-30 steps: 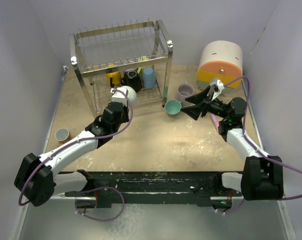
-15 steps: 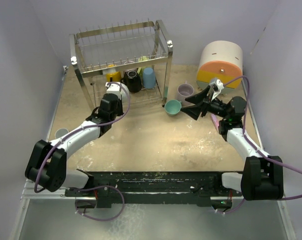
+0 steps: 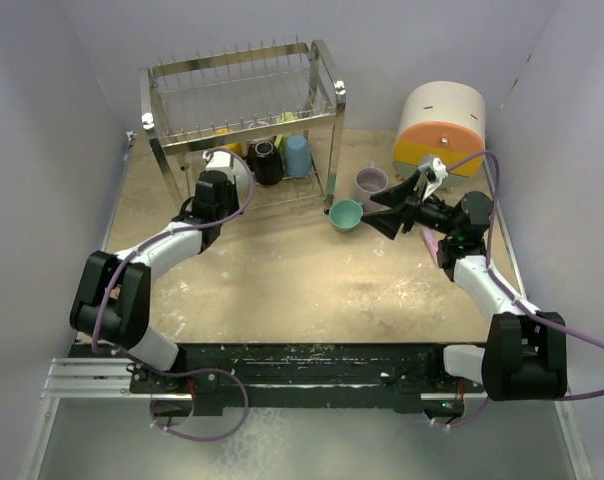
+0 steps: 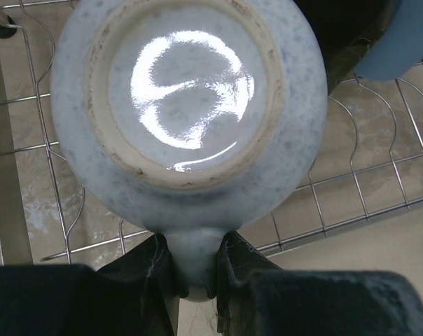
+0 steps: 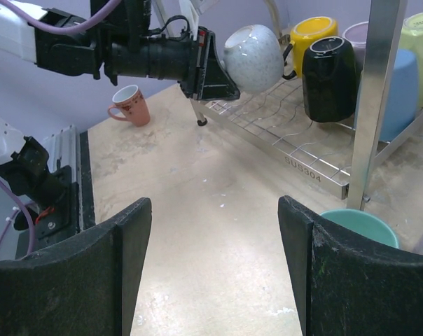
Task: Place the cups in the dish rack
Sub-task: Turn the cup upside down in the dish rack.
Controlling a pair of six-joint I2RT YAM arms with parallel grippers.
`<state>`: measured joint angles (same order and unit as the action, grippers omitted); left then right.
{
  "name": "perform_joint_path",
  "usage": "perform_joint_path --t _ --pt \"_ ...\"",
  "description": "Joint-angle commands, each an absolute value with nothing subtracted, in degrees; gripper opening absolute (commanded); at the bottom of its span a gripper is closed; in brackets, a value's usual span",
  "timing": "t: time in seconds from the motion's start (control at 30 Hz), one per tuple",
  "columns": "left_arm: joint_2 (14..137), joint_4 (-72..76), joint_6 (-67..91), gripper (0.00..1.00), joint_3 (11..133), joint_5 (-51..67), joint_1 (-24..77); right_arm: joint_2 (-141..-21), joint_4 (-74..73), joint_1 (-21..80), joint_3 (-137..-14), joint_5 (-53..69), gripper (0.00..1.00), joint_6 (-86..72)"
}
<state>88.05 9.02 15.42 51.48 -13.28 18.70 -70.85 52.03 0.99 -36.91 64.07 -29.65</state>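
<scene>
from above, the left fingers (image 3: 220,180) hold a pale speckled mug (image 3: 229,163) at the lower tier of the dish rack (image 3: 335,140), beside mugs already loaded. in the left wrist view they are clamped on its handle, base toward the camera, probably to lay it on the wire grid (image 4: 365,203). in the right wrist view the right fingers (image 5: 124,266) stand apart, empty, near a teal cup (image 5: 358,222) on the worktop (image 5: 197,231).

Top cam: fixed high, behind left pincer (image 3: 220,176) & right pincer (image 3: 370,213), aimed down & fwd; whole table (image 3: 312,280) taken in, far off. L wrist cam: mounted behind own pincer, aimed along fingers; v. close, frame filled by speckled cup (image 4: 190,91) just ahead of tips. R wrist cam: set behind own pincer, aimed low at dish rack (image 5: 383,84), well ahead. Cup + rack lower tier shared by all 3.
</scene>
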Motion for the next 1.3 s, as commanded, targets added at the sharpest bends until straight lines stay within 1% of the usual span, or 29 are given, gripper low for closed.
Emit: perform_joint_path --t 0.0,0.43,0.8,0.9,1.03,1.2,1.27 --pt "89.24 18.48 16.00 0.00 56.85 -10.24 16.88 -69.25 52.19 0.64 -39.81 64.54 0.75 -28.23" --pt "96.91 17.04 16.40 0.00 62.23 -6.82 14.59 -69.34 50.92 0.61 -40.16 64.53 0.74 -27.25" --pt "101.94 13.66 16.87 0.01 66.52 -7.92 12.66 -69.26 50.54 0.62 -40.25 64.64 0.74 -26.91" --pt "102.89 12.55 16.87 0.05 67.73 -8.15 12.41 -69.26 50.45 0.61 -40.26 64.69 0.74 -26.89" --pt "103.49 12.00 16.90 0.25 68.71 -8.97 12.13 -69.26 50.45 0.61 -40.34 64.75 0.74 -26.85" --pt "102.92 10.25 17.12 0.43 69.61 -9.10 12.10 -69.17 50.36 0.62 -40.41 64.72 0.74 -26.72" --pt "102.18 9.69 17.35 0.48 69.55 -8.90 12.04 -69.17 50.29 0.62 -40.43 64.83 0.74 -26.72"
